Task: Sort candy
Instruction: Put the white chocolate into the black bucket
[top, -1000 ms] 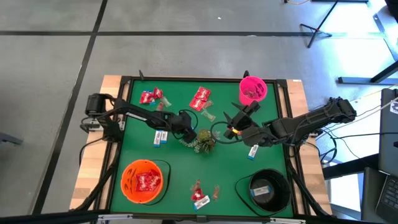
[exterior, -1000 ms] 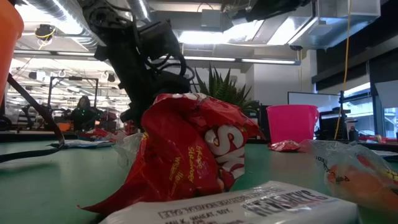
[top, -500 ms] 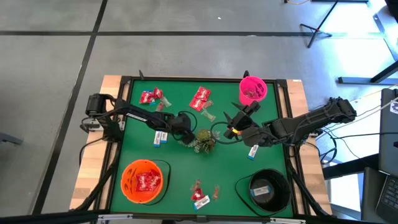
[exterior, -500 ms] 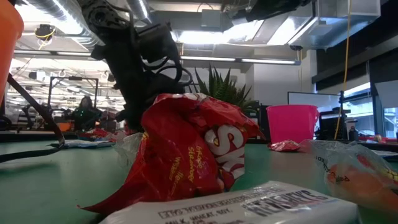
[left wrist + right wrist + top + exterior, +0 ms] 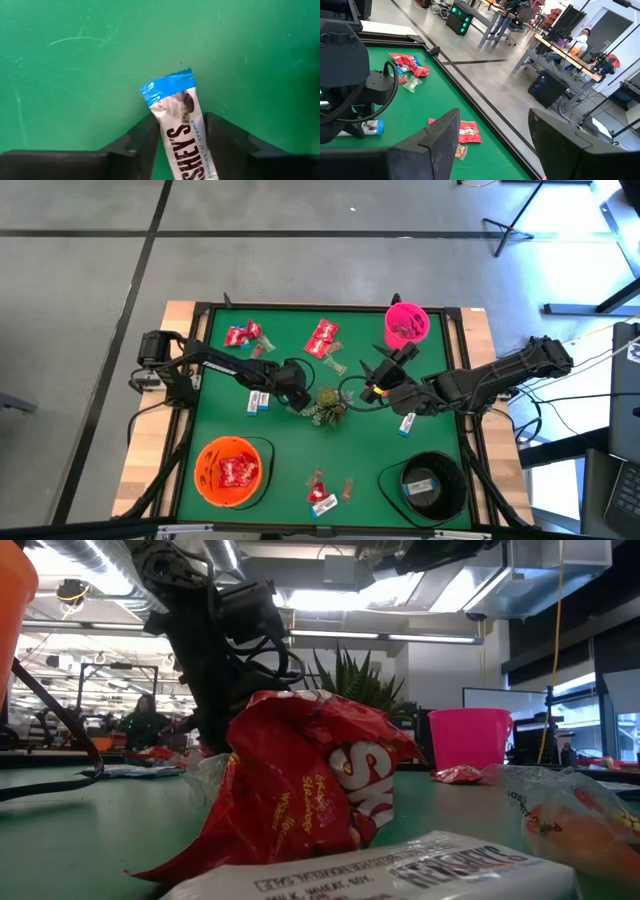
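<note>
Left wrist view: left gripper (image 5: 181,131) low over the green table (image 5: 75,60), fingers (image 5: 142,137) set either side of a white-and-blue candy bar (image 5: 181,132). Bar lies flat, long axis running straight out along the line of the fingers, blue crimped end pointing away from the wrist. Each finger stands close against a long edge of the wrapper; whether they have pinched it tight cannot be told, and the bar rests on the cloth, not lifted.

High view: same gripper (image 5: 291,383) at mid-table, just beside the green sprig (image 5: 327,404); a second white-and-blue piece (image 5: 258,400) lies near it. Left arm is the one on this piece; right gripper (image 5: 382,380) hangs well apart, near the pink cup (image 5: 406,325), fingers spread and empty.

Outward: red packets (image 5: 322,337) toward the far edge; orange bowl (image 5: 231,470) holding red packets; black bowl (image 5: 433,485) holding a white-and-blue piece.

Judgement: grasp in progress; black bowl the likely destination.
</note>
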Motion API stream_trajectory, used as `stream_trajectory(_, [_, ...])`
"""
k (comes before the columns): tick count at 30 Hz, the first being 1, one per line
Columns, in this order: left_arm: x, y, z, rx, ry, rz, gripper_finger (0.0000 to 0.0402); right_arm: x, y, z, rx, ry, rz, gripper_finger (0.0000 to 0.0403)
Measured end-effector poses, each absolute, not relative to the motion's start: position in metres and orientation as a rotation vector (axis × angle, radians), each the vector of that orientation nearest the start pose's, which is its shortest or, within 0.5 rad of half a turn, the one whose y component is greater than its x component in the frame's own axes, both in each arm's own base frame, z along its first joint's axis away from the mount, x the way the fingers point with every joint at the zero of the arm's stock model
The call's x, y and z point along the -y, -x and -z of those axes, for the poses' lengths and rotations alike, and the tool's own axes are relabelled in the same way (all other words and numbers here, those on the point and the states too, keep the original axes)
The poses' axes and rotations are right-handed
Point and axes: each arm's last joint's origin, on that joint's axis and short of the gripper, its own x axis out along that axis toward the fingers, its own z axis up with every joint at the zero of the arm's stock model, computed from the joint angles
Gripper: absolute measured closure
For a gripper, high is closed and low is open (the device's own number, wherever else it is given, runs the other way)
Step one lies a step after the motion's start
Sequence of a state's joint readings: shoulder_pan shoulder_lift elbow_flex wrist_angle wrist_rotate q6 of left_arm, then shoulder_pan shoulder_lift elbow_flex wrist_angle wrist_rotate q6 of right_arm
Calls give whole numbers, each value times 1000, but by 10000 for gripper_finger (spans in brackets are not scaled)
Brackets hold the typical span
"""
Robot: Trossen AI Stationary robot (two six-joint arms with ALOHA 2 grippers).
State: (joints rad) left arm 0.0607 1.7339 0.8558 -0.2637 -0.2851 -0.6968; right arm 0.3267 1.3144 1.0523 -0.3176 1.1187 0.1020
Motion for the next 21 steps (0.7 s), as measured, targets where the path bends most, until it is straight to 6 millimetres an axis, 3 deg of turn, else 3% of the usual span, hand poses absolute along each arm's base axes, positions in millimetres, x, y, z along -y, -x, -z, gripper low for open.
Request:
stream_trajectory(8, [-27,-315,-138,-948,460,-628,318,-63,-266,-309,-405,298,789,169])
stream_trajectory(21, [-32,-344,-195,-956,256,-624,337,-62,-264,-306,-419,264,788,169])
